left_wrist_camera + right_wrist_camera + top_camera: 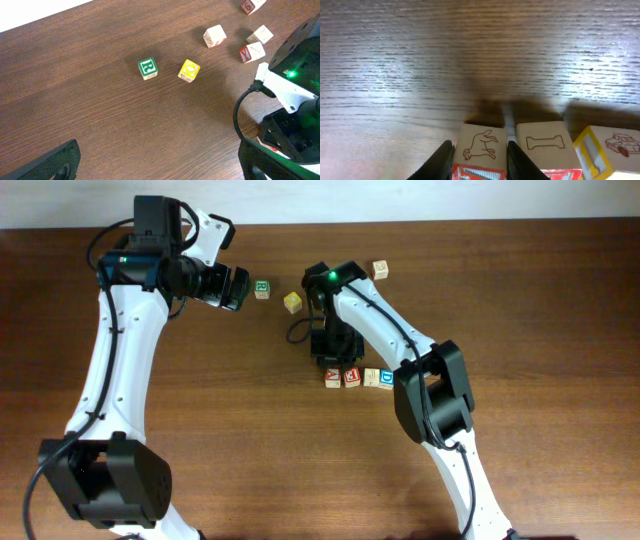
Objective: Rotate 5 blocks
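Note:
Four blocks lie in a row near the table's middle: a red-printed one [333, 379], a second red one [352, 377], a plain pale one [371, 377] and a blue one [386, 378]. My right gripper [333, 362] reaches down over the row's left end. In the right wrist view it [480, 155] is shut on the block with a dog drawing [479, 137], one finger pressed against each side. The bone-drawing block [542, 142] sits beside it. Another pale block [380, 269] lies apart at the back. My left gripper [238, 288] [160, 165] hangs open over bare wood, holding nothing.
A green-lettered cube [262, 289] [147, 68] and a yellow-faced cube [292, 302] [189, 70] lie just to the right of my left gripper. The left wrist view shows several pale cubes [214, 36] beyond them, beside my right arm [295, 100]. A yellow-trimmed cube [607, 147] follows the bone block.

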{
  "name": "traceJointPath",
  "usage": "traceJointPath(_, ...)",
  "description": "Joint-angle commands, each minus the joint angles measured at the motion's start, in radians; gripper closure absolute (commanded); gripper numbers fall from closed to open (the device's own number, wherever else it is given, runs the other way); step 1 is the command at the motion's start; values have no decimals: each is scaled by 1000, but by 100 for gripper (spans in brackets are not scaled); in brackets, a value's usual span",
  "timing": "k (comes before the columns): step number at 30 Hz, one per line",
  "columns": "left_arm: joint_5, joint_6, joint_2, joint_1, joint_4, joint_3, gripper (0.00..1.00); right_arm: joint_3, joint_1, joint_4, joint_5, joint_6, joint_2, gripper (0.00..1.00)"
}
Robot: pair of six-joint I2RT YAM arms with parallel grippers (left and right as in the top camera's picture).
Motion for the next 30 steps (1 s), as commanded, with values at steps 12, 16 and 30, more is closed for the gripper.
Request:
traceJointPath(12, 15, -7, 11, 2, -2, 18, 1, 316, -76, -55, 78, -70, 14, 47)
traceJointPath(16, 15, -7, 11, 2, -2, 18, 1, 290, -145, 143, 281, -69, 17, 47)
traceJointPath(30, 15, -7, 11, 2, -2, 18, 1, 6, -119, 494, 290, -27, 18, 56)
